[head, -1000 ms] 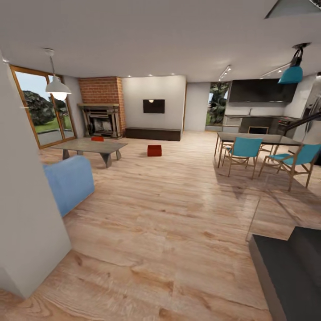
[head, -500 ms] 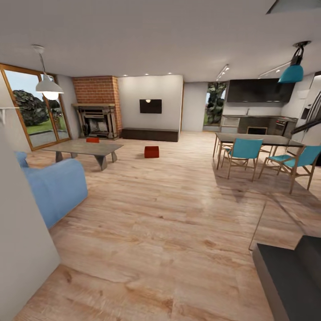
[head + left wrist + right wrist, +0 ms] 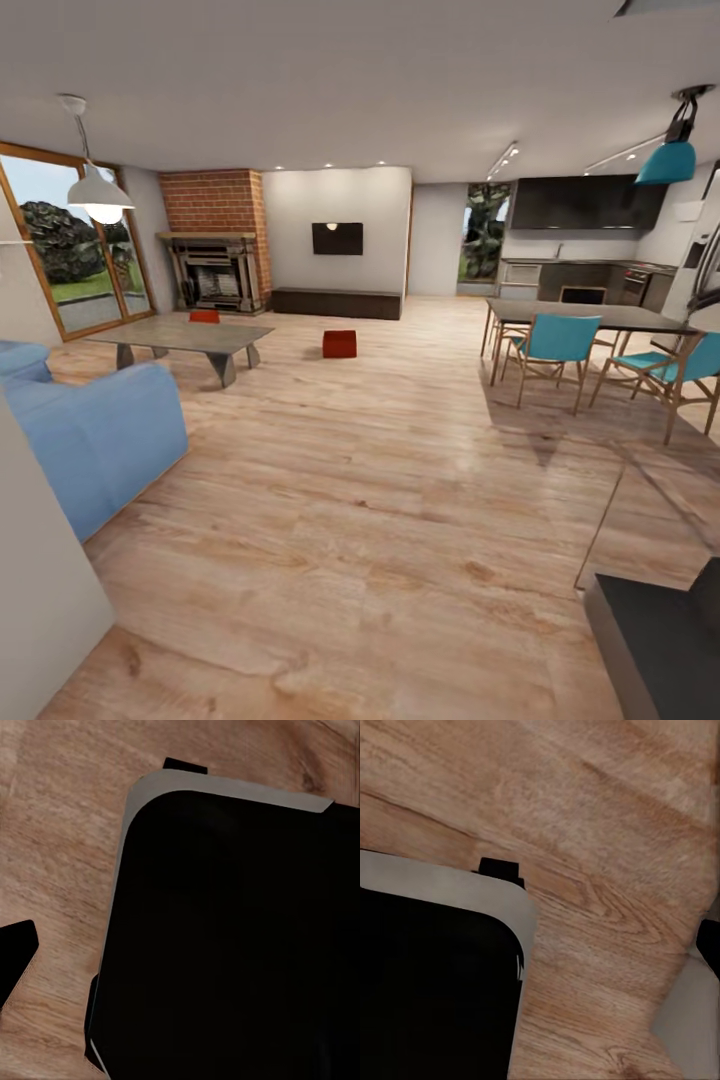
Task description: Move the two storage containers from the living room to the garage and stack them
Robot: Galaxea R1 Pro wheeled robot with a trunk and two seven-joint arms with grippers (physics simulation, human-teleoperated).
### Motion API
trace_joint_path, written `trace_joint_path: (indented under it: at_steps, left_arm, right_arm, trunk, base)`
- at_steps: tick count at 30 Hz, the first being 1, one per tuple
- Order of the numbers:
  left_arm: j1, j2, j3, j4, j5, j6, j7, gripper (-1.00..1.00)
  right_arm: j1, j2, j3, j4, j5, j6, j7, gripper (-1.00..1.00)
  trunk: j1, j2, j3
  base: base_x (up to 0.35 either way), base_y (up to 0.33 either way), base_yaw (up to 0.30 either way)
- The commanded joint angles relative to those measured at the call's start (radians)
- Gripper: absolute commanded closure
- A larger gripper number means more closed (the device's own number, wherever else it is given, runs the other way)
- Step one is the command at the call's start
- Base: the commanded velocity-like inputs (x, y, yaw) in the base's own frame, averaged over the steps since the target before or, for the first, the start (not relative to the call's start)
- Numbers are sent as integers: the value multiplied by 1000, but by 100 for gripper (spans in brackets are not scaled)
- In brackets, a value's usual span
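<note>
While neither gripper's state can be told, both storage containers (image 3: 340,343) (image 3: 204,316) lie far ahead.

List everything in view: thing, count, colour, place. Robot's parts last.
storage containers: 2, orange-red; one on the wood floor, one behind the coffee table
coffee table: 1, grey, before the fireplace
fireplace: 1, red brick, far wall
TV: 1, black, wall
low cabinet: 1, dark, under TV
sofa: 1, blue, left
dining table: 1, dark, right
chairs: 2 seen, teal
pendant lamps: white, teal
robot base: black, over wood floor
</note>
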Motion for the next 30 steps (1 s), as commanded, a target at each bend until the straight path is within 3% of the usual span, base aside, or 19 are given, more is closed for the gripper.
trace_joint_path:
  at_steps: [1, 30]
  left_arm:
    - [0, 0, 1, -1, 5, -1, 1, -100]
    - [0, 1, 1, -1, 5, -4, 1, -100]
  right_arm:
    - [-1, 0, 9, 2, -8, -5, 0, -100]
    - [-1, 1, 9, 2, -6, -4, -1, -100]
  trunk:
    - [1, 0, -1]
    - [1, 0, -1]
  base:
    - [322, 0, 0]
    - [322, 0, 0]
